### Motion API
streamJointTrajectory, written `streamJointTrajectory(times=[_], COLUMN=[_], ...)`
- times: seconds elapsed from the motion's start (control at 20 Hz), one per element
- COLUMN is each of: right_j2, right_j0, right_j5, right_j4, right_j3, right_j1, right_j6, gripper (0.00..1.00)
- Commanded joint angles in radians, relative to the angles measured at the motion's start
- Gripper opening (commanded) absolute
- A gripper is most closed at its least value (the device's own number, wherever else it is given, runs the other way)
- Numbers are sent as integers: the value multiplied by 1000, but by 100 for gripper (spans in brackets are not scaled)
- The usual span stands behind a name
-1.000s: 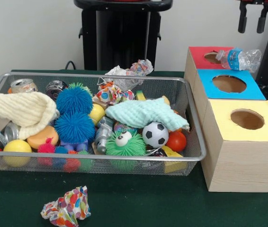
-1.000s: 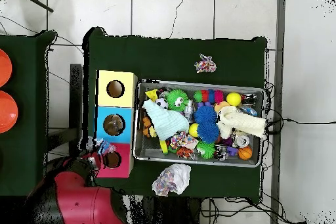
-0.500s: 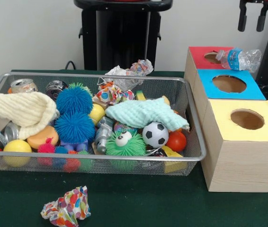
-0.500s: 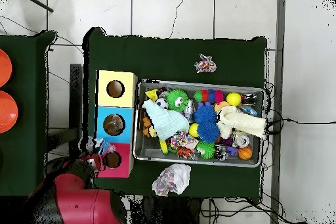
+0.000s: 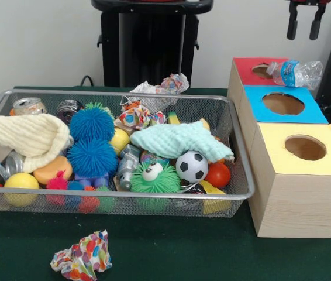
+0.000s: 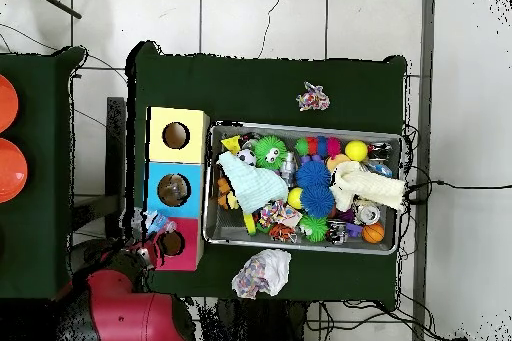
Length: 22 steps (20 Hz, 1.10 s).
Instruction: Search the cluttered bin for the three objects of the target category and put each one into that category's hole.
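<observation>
Here the empty claw [image 5: 303, 22], fingers apart, hangs above the water bottle [image 5: 296, 73], which lies sideways beside the red hole [image 5: 261, 71].

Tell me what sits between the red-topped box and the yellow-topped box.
The blue-topped box stands between the red-topped box and the yellow-topped box, all three in one row. Both views show it; the front view shows it best.
</observation>
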Motion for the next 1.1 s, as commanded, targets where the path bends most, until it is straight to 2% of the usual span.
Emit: streamJointTrajectory(times=[0.05, 0.35, 0.65, 1.1], right_j2=[54, 44, 64, 71], right_j0=[-24, -18, -31, -40], right_j5=[-37, -70, -133, -169], right_j4=[-6, -10, -19, -20], right_j3=[66, 53, 78, 73], right_j1=[28, 64, 82, 110], right_j6=[233, 237, 241, 229], gripper=[100, 100, 100, 100])
